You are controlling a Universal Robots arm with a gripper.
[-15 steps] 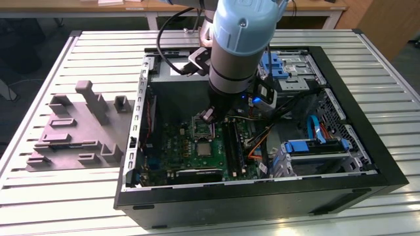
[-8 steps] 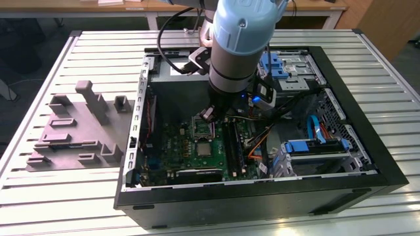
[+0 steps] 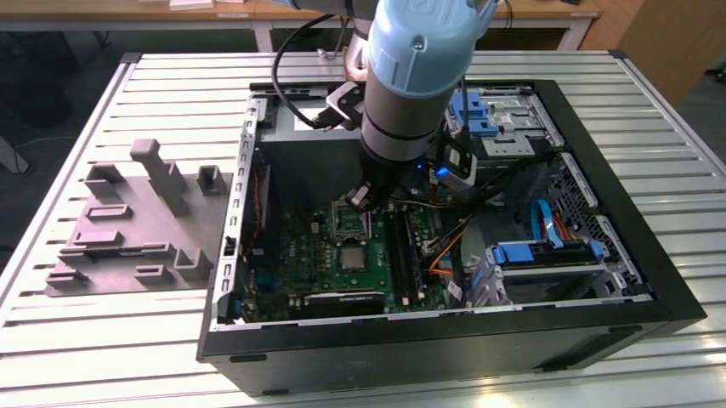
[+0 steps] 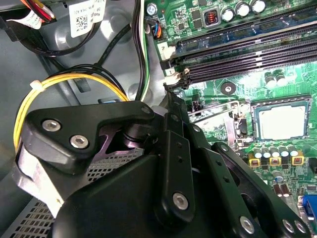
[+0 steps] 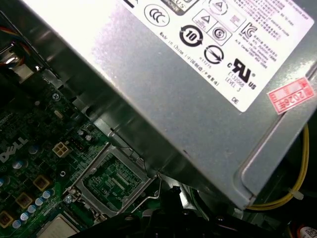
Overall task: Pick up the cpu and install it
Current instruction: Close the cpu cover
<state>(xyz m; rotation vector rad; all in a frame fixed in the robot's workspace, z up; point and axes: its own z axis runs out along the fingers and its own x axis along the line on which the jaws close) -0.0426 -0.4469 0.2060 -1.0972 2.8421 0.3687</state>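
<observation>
The arm reaches down into the open computer case (image 3: 454,348), which lies on its side on the slatted table (image 3: 170,85) so that the green board (image 3: 306,255) faces upward and can be worked on from above. The claw (image 3: 360,197) hangs low over the board, close beside the grey power box (image 5: 173,74) and nearest to the metal-framed socket (image 5: 116,181), whose frame stands open. The claw is together; in the second wrist view its black linkage blocks the tips, and nothing can be seen held in it. The cpu (image 4: 282,121) lies flat in the socket just beside its open frame, on the side away from the power box, seated in a dark square surround (in the exterior view it is the pale patch directly below the frame). It is a small, thin square with a pale silver-grey metal top, plain, matte and level. The grey moulded tray (image 3: 125,229) with its upright posts sits on the table outside the case, towards the exterior view's left, well apart from the claw.
</observation>
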